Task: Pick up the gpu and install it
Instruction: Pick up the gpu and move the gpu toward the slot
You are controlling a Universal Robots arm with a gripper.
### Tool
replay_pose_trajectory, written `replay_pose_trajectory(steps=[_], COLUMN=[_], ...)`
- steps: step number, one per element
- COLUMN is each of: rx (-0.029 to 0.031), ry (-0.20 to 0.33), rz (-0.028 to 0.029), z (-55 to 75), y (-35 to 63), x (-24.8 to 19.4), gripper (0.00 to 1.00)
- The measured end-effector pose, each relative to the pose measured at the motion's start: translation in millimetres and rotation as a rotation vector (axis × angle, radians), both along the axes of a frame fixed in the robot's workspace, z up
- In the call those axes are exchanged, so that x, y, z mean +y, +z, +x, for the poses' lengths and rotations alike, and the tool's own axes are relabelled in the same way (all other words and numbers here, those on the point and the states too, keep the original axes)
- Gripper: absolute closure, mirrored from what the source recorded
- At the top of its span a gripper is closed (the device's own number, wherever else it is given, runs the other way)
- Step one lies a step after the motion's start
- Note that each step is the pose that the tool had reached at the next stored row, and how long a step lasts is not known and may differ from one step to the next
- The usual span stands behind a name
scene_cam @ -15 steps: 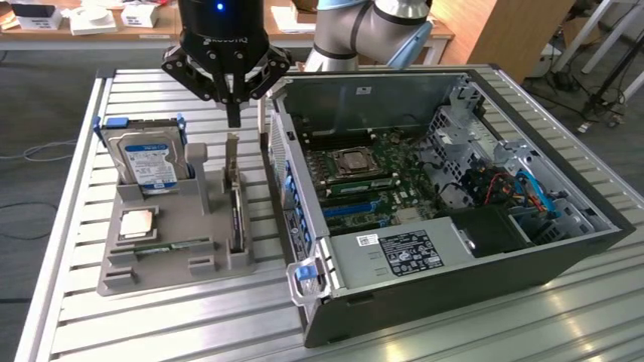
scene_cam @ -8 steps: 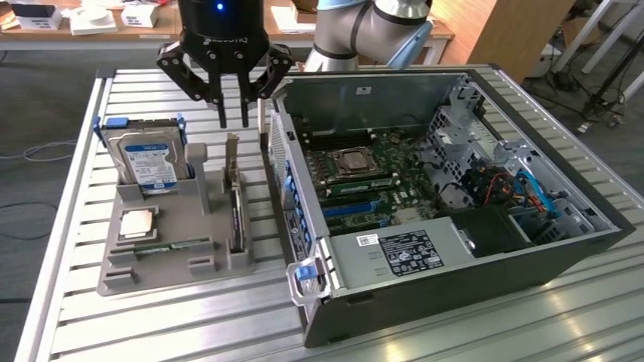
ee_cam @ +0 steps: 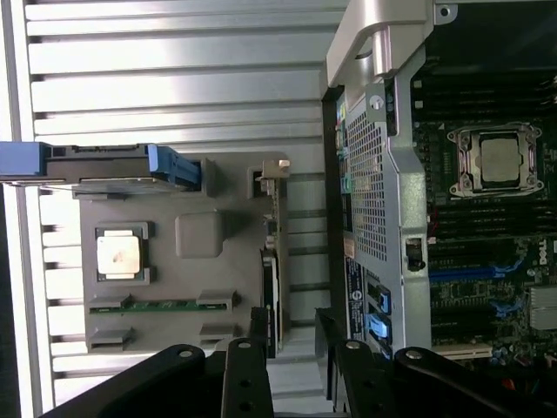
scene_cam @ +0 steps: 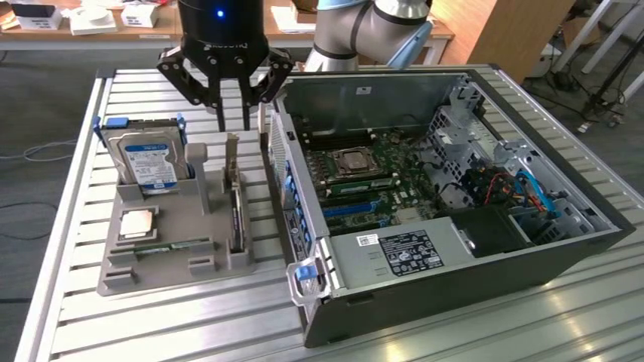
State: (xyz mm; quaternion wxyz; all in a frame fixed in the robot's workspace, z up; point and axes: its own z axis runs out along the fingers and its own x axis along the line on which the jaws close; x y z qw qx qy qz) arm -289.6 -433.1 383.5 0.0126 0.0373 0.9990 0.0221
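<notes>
The gpu (scene_cam: 237,215) is a thin dark card standing on edge in a slot of the grey holder tray (scene_cam: 171,264), its silvery bracket (scene_cam: 231,151) at the far end. My gripper (scene_cam: 234,124) hangs just above that bracket end, a little behind it. Its fingers are open, with nothing between them. In the wrist view the gpu (ee_cam: 271,287) appears edge-on, close to one finger of the gripper (ee_cam: 291,313). The open computer case (scene_cam: 443,188) lies beside the tray on the exterior view's right, with its motherboard and blue card slots (scene_cam: 352,205) exposed.
The tray also holds a silver hard drive (scene_cam: 149,162) in a blue bracket, a processor chip (scene_cam: 136,222) and a green memory stick (scene_cam: 166,245). The case's rear wall (scene_cam: 297,188) stands close beside the gpu. Everything rests on a slatted aluminium table (scene_cam: 151,332).
</notes>
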Motion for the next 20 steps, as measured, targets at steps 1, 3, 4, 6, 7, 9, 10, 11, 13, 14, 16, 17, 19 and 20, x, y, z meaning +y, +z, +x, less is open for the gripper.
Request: replay_pose_trajectory(steps=[1, 3, 4, 6, 7, 9, 10, 11, 13, 14, 16, 17, 19, 20], rx=[0.0000, 0.0000, 0.0001, 0.0000, 0.0000, 0.0000, 0.0000, 0.0000, 0.0001, 0.0001, 0.0000, 0.0000, 0.0000, 0.0001], ry=[0.000, 0.000, 0.000, 0.000, 0.000, 0.000, 0.000, 0.000, 0.000, 0.000, 0.000, 0.000, 0.000, 0.000], rz=[-0.0001, -0.0001, -0.0002, 0.0000, -0.0001, -0.0001, -0.0001, 0.0000, -0.0001, -0.0001, 0.0000, -0.0001, -0.0001, -0.0001], z=[0.0, -0.2, -0.3, -0.4, -0.5, -0.6, -0.6, -0.9, -1.1, -1.2, -1.4, -1.4, -1.7, -1.8], y=[-1.8, -5.5, -7.3, -11.0, -12.7, -16.3, -18.2, -20.0, -23.6, -25.4, -29.0, -31.0, -34.5, -36.3], x=[0.0, 0.1, 0.0, 0.0, 0.0, 0.1, 0.0, 0.1, 0.0, 0.0, 0.1, 0.0, 0.1, 0.0], gripper=[0.64, 0.64, 0.64, 0.64, 0.64, 0.64, 0.64, 0.64, 0.64, 0.64, 0.64, 0.64, 0.64, 0.64])
